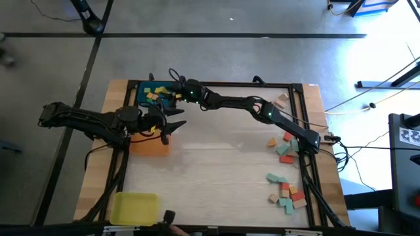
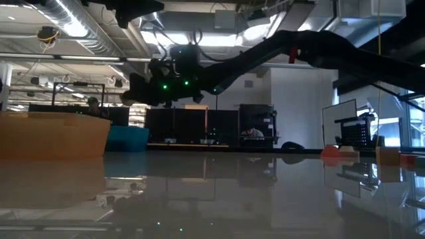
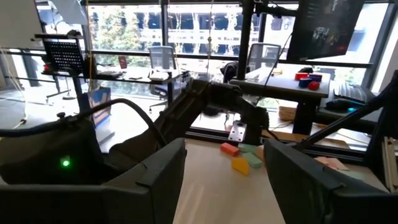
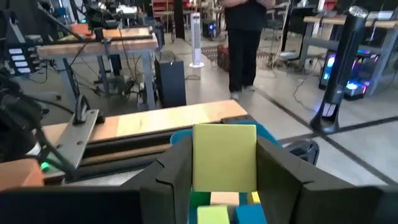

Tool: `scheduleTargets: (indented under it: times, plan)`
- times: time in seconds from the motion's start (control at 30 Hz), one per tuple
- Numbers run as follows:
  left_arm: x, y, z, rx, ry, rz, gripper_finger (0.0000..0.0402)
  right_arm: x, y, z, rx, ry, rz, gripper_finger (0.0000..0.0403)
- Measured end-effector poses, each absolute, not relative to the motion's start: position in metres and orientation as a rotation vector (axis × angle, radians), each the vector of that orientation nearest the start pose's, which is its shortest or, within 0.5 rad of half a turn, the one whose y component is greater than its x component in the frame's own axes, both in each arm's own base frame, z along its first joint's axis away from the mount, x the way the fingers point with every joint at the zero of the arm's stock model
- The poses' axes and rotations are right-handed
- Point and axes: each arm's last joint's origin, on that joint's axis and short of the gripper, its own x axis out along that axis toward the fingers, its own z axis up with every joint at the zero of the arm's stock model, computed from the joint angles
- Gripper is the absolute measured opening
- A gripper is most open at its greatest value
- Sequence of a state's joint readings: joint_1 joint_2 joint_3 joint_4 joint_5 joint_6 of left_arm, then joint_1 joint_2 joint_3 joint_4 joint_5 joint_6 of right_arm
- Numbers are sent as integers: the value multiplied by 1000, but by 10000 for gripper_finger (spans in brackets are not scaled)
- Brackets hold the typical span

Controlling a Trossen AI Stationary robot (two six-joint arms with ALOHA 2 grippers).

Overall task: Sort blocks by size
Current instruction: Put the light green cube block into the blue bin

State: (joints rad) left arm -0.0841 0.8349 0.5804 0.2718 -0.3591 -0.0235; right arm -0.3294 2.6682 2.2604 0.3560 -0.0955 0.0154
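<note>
My right gripper (image 1: 172,88) reaches across the table's far side and hangs over the blue tray (image 1: 143,87), shut on a yellow block (image 4: 224,155). The tray holds several yellow, green and blue blocks (image 1: 157,95). My left gripper (image 1: 172,124) is open and empty at the right edge of the orange tray (image 1: 149,145); between its fingers the left wrist view shows loose blocks (image 3: 239,158) lying far off on the table. More loose blocks (image 1: 283,147) lie at the table's right side. My right gripper pinches the yellow block between its two fingers, one on each of two opposite side faces (image 4: 198,163). The block's broad face (image 4: 224,143) shows between the fingers. It is lifted clear above the blocks in the blue tray.
A yellow tray (image 1: 134,207) lies at the near left corner. Loose blocks lie in groups at the right: near the far corner (image 1: 282,99), mid-right, and near right (image 1: 286,191). The middle of the table is bare and whitish. A person (image 4: 244,37) stands in the room beyond.
</note>
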Motion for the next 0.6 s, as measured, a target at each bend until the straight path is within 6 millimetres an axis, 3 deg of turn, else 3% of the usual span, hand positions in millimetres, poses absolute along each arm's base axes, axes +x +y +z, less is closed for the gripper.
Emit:
scheduleTargets:
  times: [0.37,0.6]
  plan:
    - [190,-6,297,0,-16,275,205,569,-198,180,-13,-36,-350,143]
    - [190,-6,297,-2,-16,275,205,569,-198,178,-9,-14,-327,204]
